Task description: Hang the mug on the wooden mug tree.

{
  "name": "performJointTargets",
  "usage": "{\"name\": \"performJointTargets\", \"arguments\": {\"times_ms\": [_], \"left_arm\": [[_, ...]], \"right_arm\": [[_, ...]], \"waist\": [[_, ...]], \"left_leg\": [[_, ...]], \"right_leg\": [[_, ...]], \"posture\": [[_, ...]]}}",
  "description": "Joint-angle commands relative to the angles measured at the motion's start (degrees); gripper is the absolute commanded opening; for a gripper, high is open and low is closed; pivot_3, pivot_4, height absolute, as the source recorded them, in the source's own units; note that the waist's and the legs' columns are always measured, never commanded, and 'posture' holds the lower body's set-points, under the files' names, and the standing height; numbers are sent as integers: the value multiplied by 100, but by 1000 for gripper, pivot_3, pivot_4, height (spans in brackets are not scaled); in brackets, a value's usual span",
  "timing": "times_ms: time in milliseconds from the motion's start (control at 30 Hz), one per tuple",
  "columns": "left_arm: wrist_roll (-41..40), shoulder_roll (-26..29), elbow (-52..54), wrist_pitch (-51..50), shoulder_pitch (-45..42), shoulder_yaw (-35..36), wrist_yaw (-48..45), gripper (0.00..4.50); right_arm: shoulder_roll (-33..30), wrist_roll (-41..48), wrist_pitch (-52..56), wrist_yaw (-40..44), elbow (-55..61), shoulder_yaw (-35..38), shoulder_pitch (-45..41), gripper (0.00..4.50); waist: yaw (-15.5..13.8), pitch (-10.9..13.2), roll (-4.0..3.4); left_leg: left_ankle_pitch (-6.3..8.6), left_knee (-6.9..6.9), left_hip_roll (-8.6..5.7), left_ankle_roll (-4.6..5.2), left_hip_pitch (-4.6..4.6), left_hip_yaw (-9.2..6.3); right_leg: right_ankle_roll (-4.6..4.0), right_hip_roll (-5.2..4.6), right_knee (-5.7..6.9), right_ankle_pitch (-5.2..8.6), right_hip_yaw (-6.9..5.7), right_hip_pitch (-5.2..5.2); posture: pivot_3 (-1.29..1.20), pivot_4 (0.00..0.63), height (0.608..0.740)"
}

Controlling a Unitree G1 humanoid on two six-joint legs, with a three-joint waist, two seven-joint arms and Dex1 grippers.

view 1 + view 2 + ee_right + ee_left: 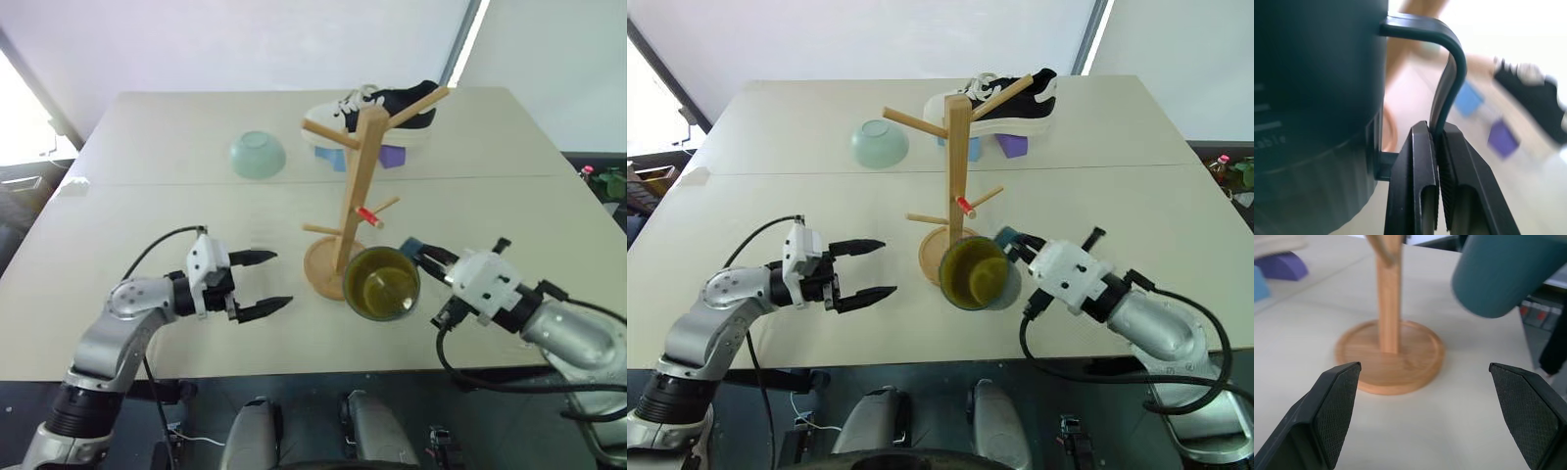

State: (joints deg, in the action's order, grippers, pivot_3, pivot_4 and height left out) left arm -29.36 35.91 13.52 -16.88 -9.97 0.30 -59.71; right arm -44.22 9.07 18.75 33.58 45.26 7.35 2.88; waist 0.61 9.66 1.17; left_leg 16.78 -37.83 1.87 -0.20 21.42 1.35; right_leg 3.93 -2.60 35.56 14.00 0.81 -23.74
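My right claw (428,257) is pinching the mug (381,284) by its loop handle, fingers pressed flat on either side of the thin band, and the mug hangs in the air just in front of the tree (355,186), clear of the table (147,166), with its yellow mouth tipped up toward me. My left claw (265,283) is spread wide and holding nothing, off to the left of the tree's round base. To do this step well, I judge I need to turn the mug so the open loop of the handle faces a peg, then carry it in along that peg's line rather than across it. The short peg marked red (369,215) is nearest and looks the natural target. The grip is thin and off-centre, so the mug could swing; I should move slowly and keep the body from knocking the post, since the tree is light and might tip. I let go only once the handle sits well down the peg.
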Motion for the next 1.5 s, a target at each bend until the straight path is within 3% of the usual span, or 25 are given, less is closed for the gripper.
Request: {"name": "performJointTargets", "arguments": {"times_ms": [33,367,1100,1200,1333,1500], "left_arm": [[-395,146,-68,-148,-236,435,-160,4500],[-917,415,-121,-596,-744,712,-502,4500],[-1785,483,813,-1332,-895,909,-295,4500],[-1804,465,828,-1336,-890,909,-269,4500],[-1840,445,827,-1331,-905,900,-224,4500],[-1750,381,633,-1295,-951,870,-124,4500]], "right_arm": [[-165,162,662,39,503,-81,-557,51],[-193,283,1674,1,876,-445,-1440,51],[121,-142,2008,-324,400,-1113,-2055,51],[127,-183,1995,-323,327,-1111,-2088,1009],[63,-292,1948,-318,331,-1081,-2090,2998],[-57,-20,1698,-23,366,-354,-1768,2998]], "waist": [[-4,1,2],[2,2,4],[10,3,6],[10,3,6],[10,3,6],[-7,3,6]], "left_leg": [[0,-1,0,0,1,-2],[1,-1,-3,1,7,-1],[1,-2,-4,1,6,-1],[1,-2,-4,1,6,0],[1,-2,-4,1,6,-1],[1,-2,-4,1,7,0]], "right_leg": [[0,-1,-1,0,0,0],[0,-7,-4,0,0,-2],[1,-5,-2,-1,1,-2],[1,-5,-2,-1,1,-2],[1,-4,-2,-1,1,-2],[1,-4,-3,-1,0,-2]], "posture": [[0,150,740],[0,150,740],[0,150,740],[0,150,740],[0,150,740],[0,150,740]]}}
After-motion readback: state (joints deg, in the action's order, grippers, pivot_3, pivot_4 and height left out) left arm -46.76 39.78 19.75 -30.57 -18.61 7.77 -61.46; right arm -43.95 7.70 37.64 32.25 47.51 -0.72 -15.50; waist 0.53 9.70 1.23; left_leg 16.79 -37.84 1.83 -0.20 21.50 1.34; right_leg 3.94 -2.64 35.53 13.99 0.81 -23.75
